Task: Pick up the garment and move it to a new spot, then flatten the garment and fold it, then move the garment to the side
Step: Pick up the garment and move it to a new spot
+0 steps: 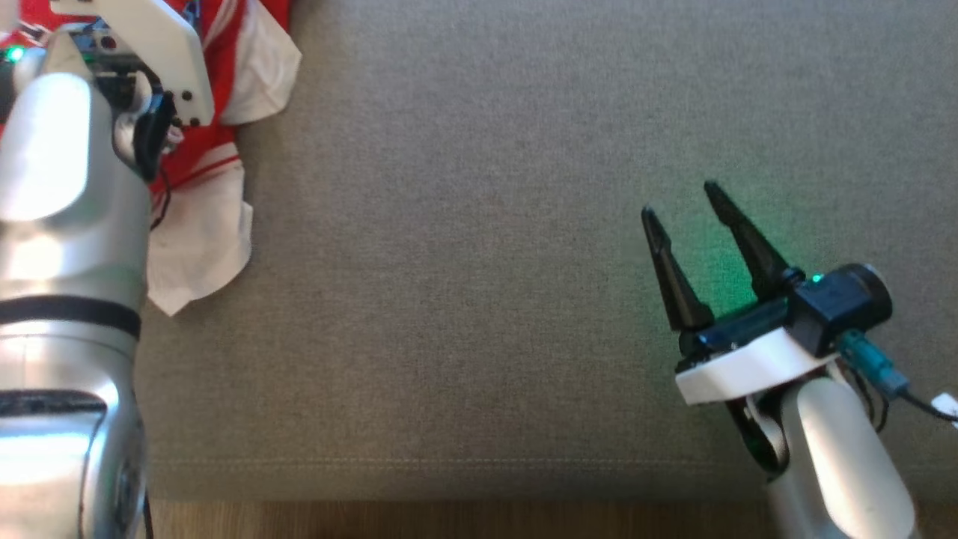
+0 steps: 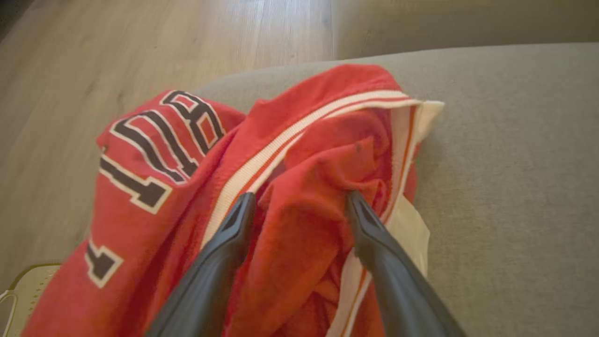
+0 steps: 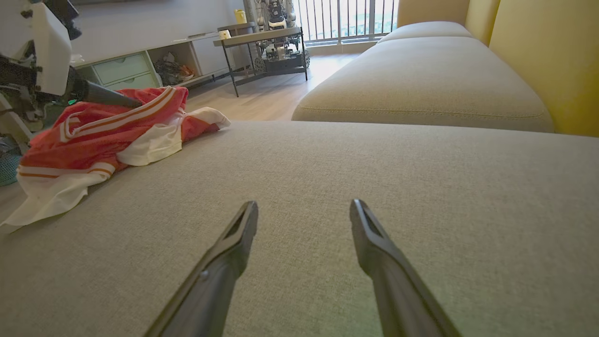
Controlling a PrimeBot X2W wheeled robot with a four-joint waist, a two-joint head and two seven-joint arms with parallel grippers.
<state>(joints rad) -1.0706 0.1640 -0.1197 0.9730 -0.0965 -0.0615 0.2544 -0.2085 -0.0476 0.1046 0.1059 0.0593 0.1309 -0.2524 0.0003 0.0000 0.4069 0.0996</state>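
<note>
**Head view.** Grey-beige sofa cushion [image 1: 479, 299] spans frame; stitched seam [image 1: 479, 463] near lower edge; wooden floor [image 1: 449, 520] strip along bottom.
- Garment [image 1: 217, 150]: red with white panels, crumpled at upper left, on cushion.
- Left pincer [image 2: 299, 199]: wide, tips pressed into garment, red fold between fingers.
- Right pincer [image 1: 679, 201]: wide, holding nothing, lower right over cushion, well apart from garment.

**Right wrist view.** Second cushion [image 3: 421, 79] upper right; yellow backrest [image 3: 552, 56] far right; drawer cabinet [image 3: 124, 70] upper left; side table [image 3: 262, 37] and railing [image 3: 346, 18] at top.
</note>
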